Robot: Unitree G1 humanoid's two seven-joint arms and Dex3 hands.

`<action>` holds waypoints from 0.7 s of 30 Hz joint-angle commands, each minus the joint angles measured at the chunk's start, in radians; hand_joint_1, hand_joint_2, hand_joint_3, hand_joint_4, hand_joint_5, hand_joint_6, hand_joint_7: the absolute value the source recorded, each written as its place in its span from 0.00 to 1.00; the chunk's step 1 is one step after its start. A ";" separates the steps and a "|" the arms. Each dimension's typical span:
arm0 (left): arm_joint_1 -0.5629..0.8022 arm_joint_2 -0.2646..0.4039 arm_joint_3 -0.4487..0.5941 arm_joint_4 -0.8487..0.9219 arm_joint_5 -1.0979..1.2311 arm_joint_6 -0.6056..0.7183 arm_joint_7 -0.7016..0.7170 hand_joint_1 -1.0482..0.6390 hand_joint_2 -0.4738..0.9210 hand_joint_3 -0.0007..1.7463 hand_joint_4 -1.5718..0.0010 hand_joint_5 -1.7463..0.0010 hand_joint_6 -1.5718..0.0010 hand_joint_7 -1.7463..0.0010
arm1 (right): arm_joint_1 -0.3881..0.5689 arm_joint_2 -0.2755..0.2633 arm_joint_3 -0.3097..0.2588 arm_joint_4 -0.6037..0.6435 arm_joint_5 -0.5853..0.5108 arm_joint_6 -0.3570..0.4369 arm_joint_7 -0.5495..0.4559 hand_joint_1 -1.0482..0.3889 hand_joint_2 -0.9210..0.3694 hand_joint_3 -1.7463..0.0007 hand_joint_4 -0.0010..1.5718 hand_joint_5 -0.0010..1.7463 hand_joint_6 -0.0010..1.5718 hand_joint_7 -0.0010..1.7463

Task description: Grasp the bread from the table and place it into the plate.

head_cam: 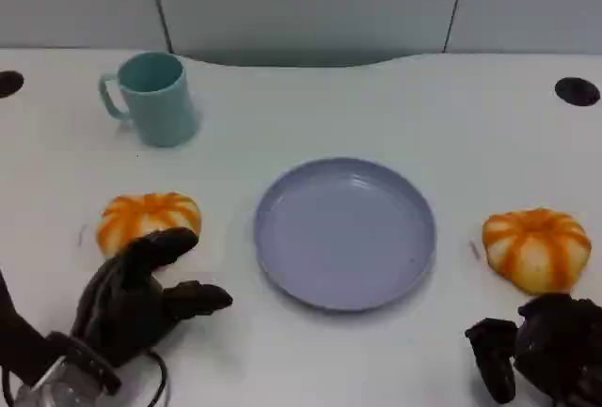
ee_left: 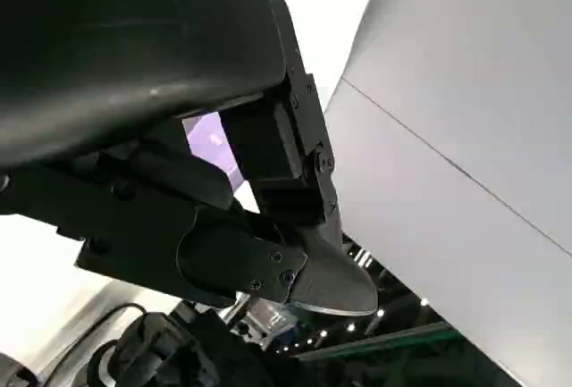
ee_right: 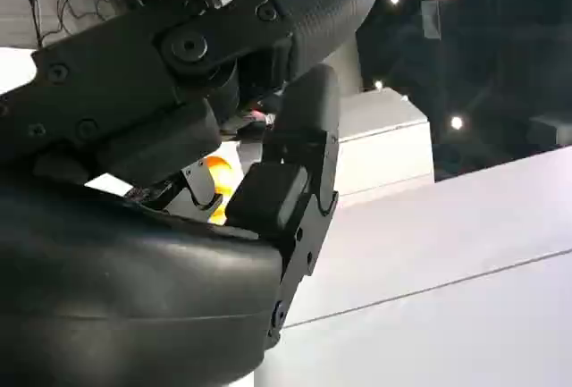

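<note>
Two round orange-and-white striped breads lie on the white table: one at the left [head_cam: 148, 217], one at the right [head_cam: 537, 247]. Between them sits the empty lavender plate [head_cam: 344, 231]. My left hand [head_cam: 141, 299] hovers just in front of the left bread with fingers spread, holding nothing. My right hand [head_cam: 546, 349] sits low at the front right, just in front of the right bread, fingers curled down, nothing seen in it. The left wrist view shows my left hand's fingers [ee_left: 223, 181] with a sliver of the plate [ee_left: 210, 137] behind. An orange patch of bread [ee_right: 217, 183] peeks past the right hand's fingers [ee_right: 268, 137].
A teal mug [head_cam: 155, 99] stands at the back left. Two black round holes in the table lie at the far left edge [head_cam: 9, 83] and at the back right [head_cam: 577, 91]. A grey wall runs behind the table.
</note>
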 commanded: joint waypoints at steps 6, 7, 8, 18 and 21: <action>-0.007 0.017 0.004 0.000 0.001 0.015 -0.004 0.08 1.00 0.04 0.01 1.00 0.16 1.00 | -0.018 -0.014 -0.010 0.034 0.003 -0.034 0.007 0.44 0.00 1.00 0.51 1.00 0.52 0.64; -0.006 0.017 0.004 -0.001 0.002 0.010 -0.002 0.08 1.00 0.04 0.01 1.00 0.16 1.00 | -0.017 -0.014 -0.009 0.032 0.001 -0.038 0.001 0.44 0.01 1.00 0.51 1.00 0.50 0.72; -0.006 0.016 0.004 -0.001 0.003 0.008 -0.001 0.08 1.00 0.04 0.01 1.00 0.16 1.00 | -0.016 -0.014 -0.008 0.031 -0.001 -0.041 -0.002 0.44 0.01 1.00 0.52 1.00 0.49 0.75; 0.032 -0.042 -0.068 -0.063 0.166 -0.568 0.212 0.12 0.96 0.01 0.00 0.94 0.15 1.00 | -0.048 -0.015 -0.022 0.055 0.010 -0.043 0.005 0.42 0.01 1.00 0.53 1.00 0.67 0.34; 0.027 -0.038 -0.106 -0.123 0.232 -0.744 0.295 0.14 0.95 0.01 0.02 0.95 0.20 1.00 | -0.075 -0.038 -0.016 0.095 -0.005 -0.010 0.013 0.43 0.01 1.00 0.52 1.00 0.62 0.39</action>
